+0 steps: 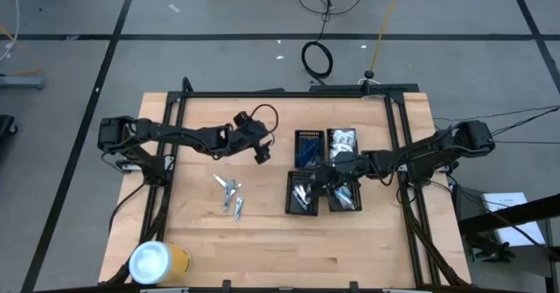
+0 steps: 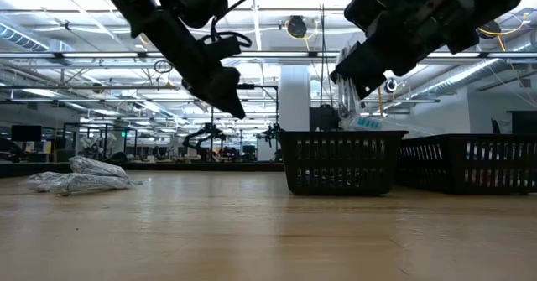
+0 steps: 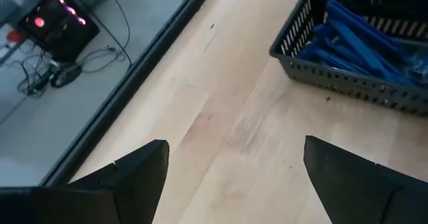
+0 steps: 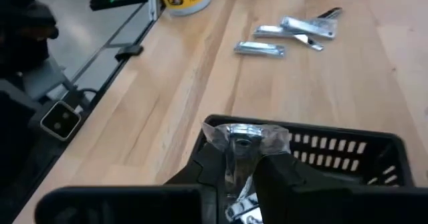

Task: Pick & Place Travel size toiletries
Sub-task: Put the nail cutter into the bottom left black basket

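My right gripper (image 4: 244,162) is shut on a crinkly clear packet (image 4: 246,140) above the black gridded trays (image 1: 302,207). My left gripper (image 3: 234,177) is open with nothing between its fingers. It hovers above bare wood just left of the far-left tray (image 3: 334,77), which holds blue razors (image 3: 364,40). Several silvery nail clippers (image 1: 229,195) lie flat on the wood, left of the trays; the right wrist view shows the clippers (image 4: 294,31) too. The far-right tray holds white packets (image 1: 343,139). My right gripper pinches the clear packet between its two fingers, and the packet's crumpled end (image 4: 249,136) sticks out past the fingertips. The fingers slant slightly down, coming from the table's right side. The packet (image 2: 351,105) hangs clear above the near-left tray's rim (image 4: 321,132).
A yellow cylinder with a white lid (image 1: 157,262) stands at the table's near left corner. A black frame (image 1: 175,118) runs along the table's left, far and right edges. Bare wood lies along the near edge of the table.
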{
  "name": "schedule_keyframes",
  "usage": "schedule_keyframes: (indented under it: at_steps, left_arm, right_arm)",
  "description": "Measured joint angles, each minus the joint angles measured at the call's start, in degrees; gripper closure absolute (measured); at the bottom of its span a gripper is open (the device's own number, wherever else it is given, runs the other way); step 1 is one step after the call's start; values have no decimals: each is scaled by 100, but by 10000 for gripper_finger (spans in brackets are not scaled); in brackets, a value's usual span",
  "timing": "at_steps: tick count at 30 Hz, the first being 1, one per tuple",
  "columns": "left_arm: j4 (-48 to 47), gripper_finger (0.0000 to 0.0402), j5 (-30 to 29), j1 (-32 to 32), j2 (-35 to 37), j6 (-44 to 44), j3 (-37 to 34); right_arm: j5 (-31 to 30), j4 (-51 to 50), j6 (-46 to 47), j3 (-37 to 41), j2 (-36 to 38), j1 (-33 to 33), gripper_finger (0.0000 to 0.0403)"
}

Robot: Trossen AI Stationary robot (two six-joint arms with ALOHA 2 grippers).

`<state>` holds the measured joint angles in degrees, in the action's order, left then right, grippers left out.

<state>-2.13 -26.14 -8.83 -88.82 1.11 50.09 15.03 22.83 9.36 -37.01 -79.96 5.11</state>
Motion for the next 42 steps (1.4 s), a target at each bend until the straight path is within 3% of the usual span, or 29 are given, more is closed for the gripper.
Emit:
schedule_keyframes:
  at_steps: [14, 22, 31, 42]
  left_arm:
    - [691, 62, 42, -80, 0, 165, 0]
    - [675, 62, 60, -80, 0, 86, 0]
    - [671, 62, 65, -80, 0, 101, 0]
    - [667, 62, 67, -80, 0, 108, 0]
  right_arm:
    - [-258, 51, -149, 0, -21, 15, 358]
    - [-280, 427, -141, 0, -626, -96, 361]
    - [-284, 420, -106, 2, -704, -210, 359]
    - [-294, 415, -104, 2, -704, -212, 299]
